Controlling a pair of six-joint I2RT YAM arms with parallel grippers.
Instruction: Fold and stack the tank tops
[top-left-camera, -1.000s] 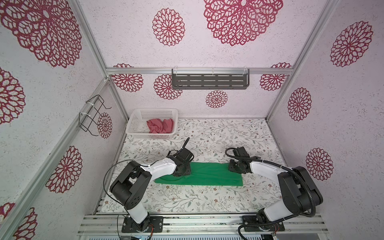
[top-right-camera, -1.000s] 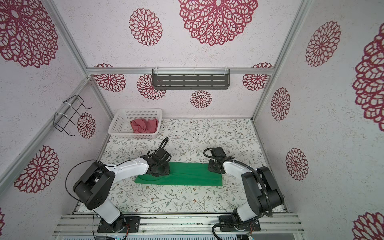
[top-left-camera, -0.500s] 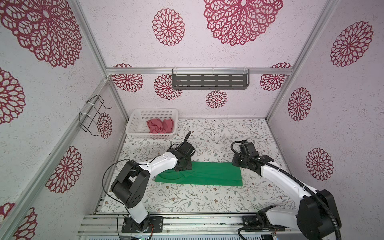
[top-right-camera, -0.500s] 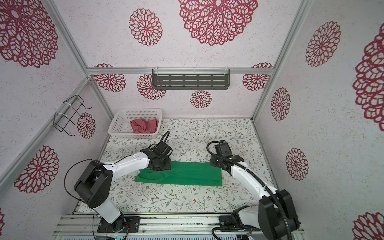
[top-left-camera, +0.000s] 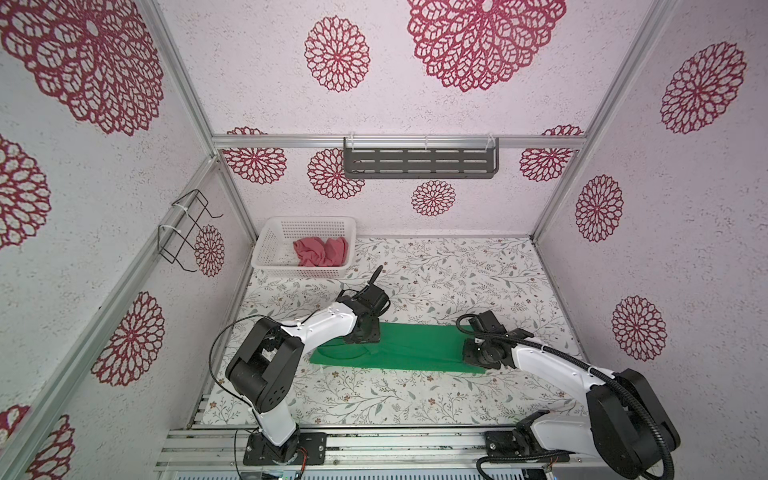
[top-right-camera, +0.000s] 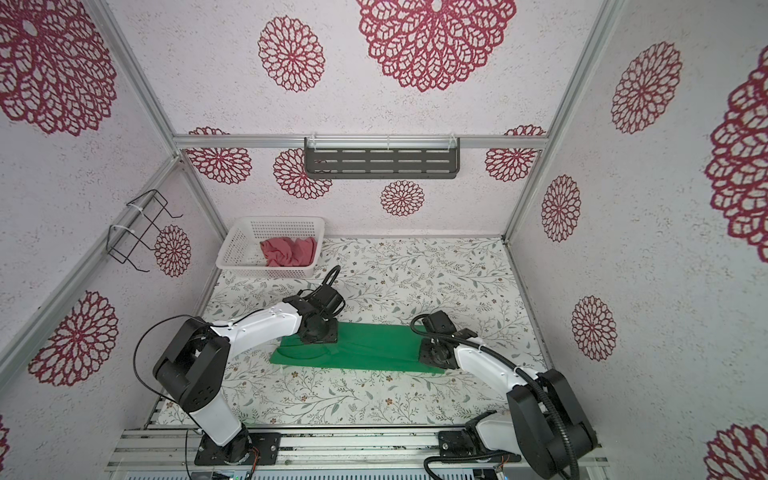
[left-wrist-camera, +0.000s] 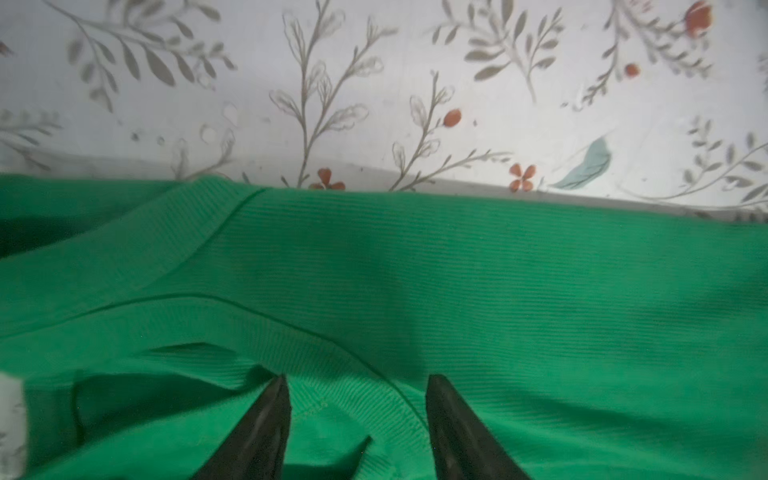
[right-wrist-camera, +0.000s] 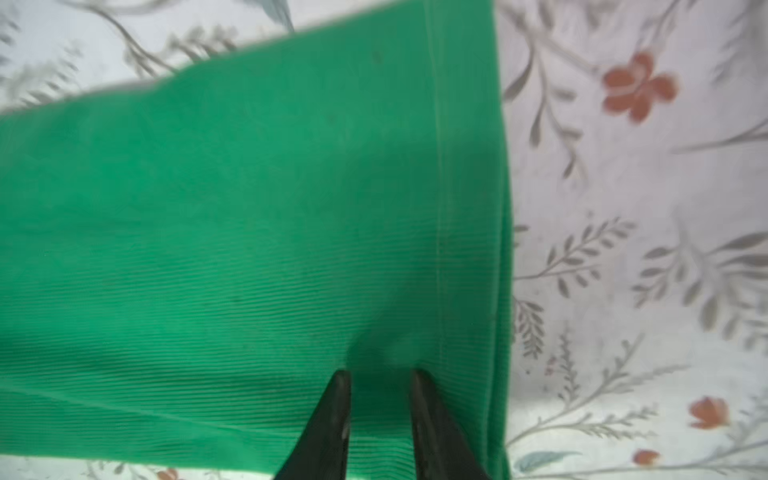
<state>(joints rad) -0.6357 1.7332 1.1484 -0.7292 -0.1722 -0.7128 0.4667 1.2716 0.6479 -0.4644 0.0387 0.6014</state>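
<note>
The green tank top, folded into a long strip, lies flat across the flowered counter between the two arms, as both top views show. The left pincer hangs released over the neckline end, its fingers partly open with nothing between them. The right pincer sits just inside the hem end, its tips parted only narrowly and gripping no cloth. The rose-red tank top lies crumpled in the white basket at the counter's far left corner.
</note>
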